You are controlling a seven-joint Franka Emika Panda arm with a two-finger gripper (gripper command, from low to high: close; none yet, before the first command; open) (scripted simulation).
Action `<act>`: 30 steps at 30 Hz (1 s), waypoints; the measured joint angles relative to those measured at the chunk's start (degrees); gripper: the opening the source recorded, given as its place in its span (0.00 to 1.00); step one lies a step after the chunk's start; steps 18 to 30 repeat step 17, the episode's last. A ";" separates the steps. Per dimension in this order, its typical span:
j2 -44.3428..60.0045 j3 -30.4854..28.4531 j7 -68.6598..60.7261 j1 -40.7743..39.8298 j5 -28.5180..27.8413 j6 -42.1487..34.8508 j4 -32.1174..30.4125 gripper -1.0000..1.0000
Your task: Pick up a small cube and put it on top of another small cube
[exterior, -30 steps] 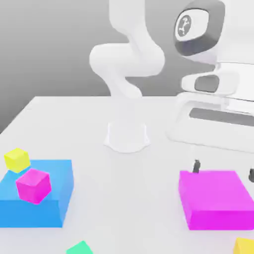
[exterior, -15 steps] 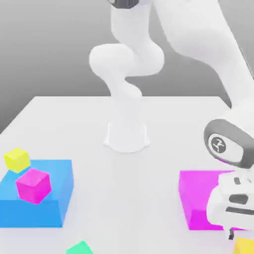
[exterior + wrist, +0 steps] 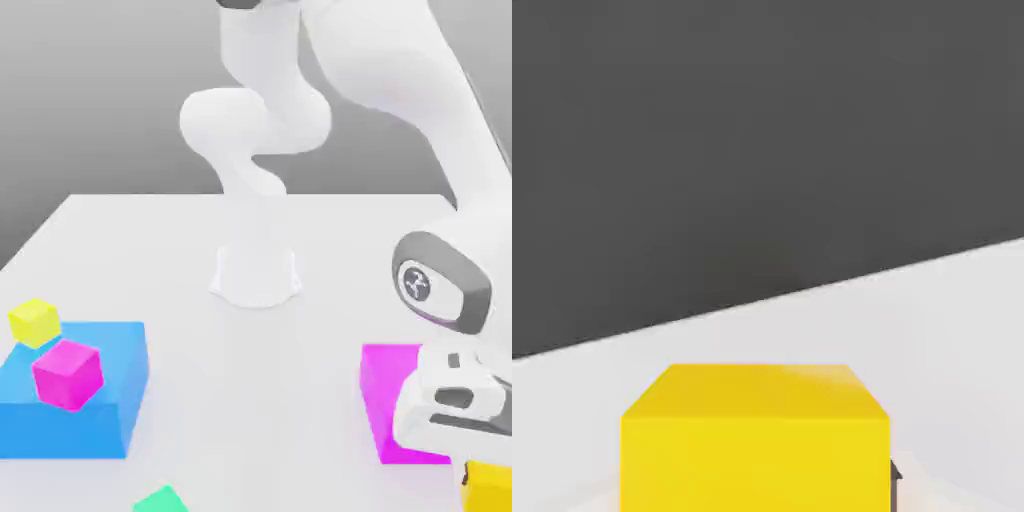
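Observation:
The small cube (image 3: 492,492), warm golden yellow, sits at the front edge of the exterior view's right, just in front of the big magenta block (image 3: 390,400). My gripper (image 3: 486,479) has come down on it from above and is shut on its sides, with the white hand covering the cube's top. From the hand view the same small cube (image 3: 755,440) looms close, and a dark fingertip (image 3: 895,476) presses against its side. A paler lemon-yellow small cube (image 3: 35,322) and a small magenta cube (image 3: 67,373) are at the exterior view's left.
The small magenta cube rests on a big flat blue block (image 3: 100,405), with the lemon-yellow one at its far corner. A green cube (image 3: 162,500) peeks in at the front edge. The arm's white base (image 3: 256,275) stands mid-table.
The hand swung down past the magenta block to the golden yellow cube at the front right. Its jaws went from wide open to shut on the cube.

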 joint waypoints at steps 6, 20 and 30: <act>-5.57 -4.19 -7.46 -11.17 5.34 -0.10 -4.24 0.00; -2.52 -9.42 -12.21 -18.85 8.11 7.74 -6.80 1.00; -2.52 -9.42 -12.21 -18.85 8.11 7.74 -6.80 1.00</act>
